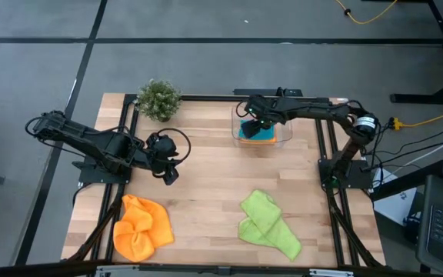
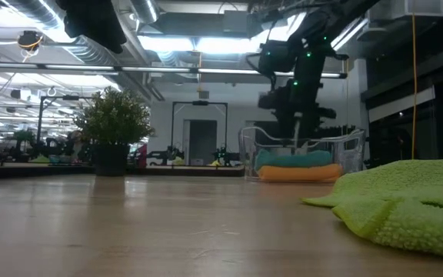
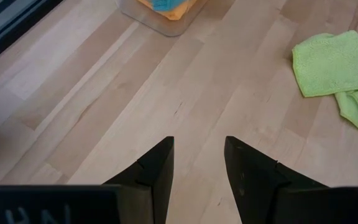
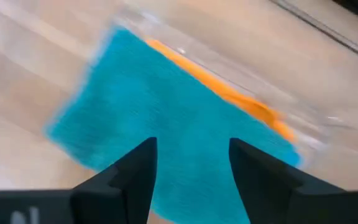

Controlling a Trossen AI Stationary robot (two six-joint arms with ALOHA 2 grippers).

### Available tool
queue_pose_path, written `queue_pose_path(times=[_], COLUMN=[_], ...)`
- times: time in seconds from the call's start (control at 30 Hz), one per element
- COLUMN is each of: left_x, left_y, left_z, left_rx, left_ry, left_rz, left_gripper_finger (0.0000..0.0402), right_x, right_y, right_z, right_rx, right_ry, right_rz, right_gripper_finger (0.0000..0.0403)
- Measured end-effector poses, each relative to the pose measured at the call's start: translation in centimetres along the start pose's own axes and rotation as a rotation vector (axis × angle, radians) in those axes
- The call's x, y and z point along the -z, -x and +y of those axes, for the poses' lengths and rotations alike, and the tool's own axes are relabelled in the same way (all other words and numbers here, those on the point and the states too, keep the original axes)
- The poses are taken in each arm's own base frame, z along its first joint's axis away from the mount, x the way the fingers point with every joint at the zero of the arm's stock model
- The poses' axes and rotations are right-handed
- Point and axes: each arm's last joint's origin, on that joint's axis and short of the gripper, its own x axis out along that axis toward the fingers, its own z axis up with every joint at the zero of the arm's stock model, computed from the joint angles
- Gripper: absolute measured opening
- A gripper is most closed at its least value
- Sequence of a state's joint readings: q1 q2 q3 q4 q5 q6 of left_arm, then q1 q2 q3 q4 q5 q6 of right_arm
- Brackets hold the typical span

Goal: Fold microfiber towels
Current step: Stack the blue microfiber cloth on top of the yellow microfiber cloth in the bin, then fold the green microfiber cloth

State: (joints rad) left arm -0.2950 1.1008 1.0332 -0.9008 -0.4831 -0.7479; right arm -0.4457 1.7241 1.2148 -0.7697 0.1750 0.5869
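Observation:
A clear tub (image 1: 284, 138) at the table's far edge, just right of the middle, holds a folded teal towel (image 4: 166, 106) lying on a folded orange towel (image 2: 298, 174). My right gripper (image 4: 191, 146) stands open just over the teal towel, fingers pointing down into the tub (image 2: 352, 150); I see no touch. My left gripper (image 3: 199, 146) is open above bare wood at the table's left middle (image 1: 171, 174). A crumpled orange towel (image 1: 141, 227) lies at the near left. A loosely folded lime green towel (image 1: 268, 223) lies at the near middle, flat on the table.
A small potted plant (image 1: 158, 98) stands at the far edge, left of the tub. Bare wood lies between the two near towels and the tub. Black frame rails run along the table's left and right sides.

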Motion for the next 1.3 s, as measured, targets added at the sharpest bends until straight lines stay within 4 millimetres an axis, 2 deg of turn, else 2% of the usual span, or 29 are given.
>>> queue_pose_path(times=[0.13,0.27,0.43,0.67,0.93,1.17,1.3], left_x=[0.0,0.0,0.0,0.0,0.0,0.0,0.0], left_y=[0.0,0.0,0.0,0.0,0.0,0.0,0.0], left_z=[0.0,0.0,0.0,0.0,0.0,0.0,0.0], left_rx=[-0.004,-0.011,-0.016,-0.016,-0.016,-0.016,-0.016], left_ry=[0.000,0.000,0.000,0.000,0.001,0.002,0.005], left_rz=[-0.004,-0.010,-0.015,-0.015,-0.015,-0.015,-0.015], left_gripper_finger=[0.0135,0.0135,0.0135,0.0135,0.0135,0.0135,0.0135], right_x=[0.2,0.1,0.5,0.4,0.0,-0.7,0.2], right_y=[-0.9,-2.5,-4.5,-4.3,-0.5,5.2,8.7], right_z=[-0.1,0.6,0.9,0.8,0.3,0.1,0.7], right_rx=[0.026,-0.034,-0.017,-0.020,-0.057,-0.143,-0.302], right_ry=[0.016,0.013,0.027,0.025,0.015,0.017,0.077], right_rz=[0.040,0.073,0.137,0.135,0.076,-0.020,-0.037], right_gripper_finger=[0.0202,0.0202,0.0202,0.0202,0.0202,0.0202,0.0202])
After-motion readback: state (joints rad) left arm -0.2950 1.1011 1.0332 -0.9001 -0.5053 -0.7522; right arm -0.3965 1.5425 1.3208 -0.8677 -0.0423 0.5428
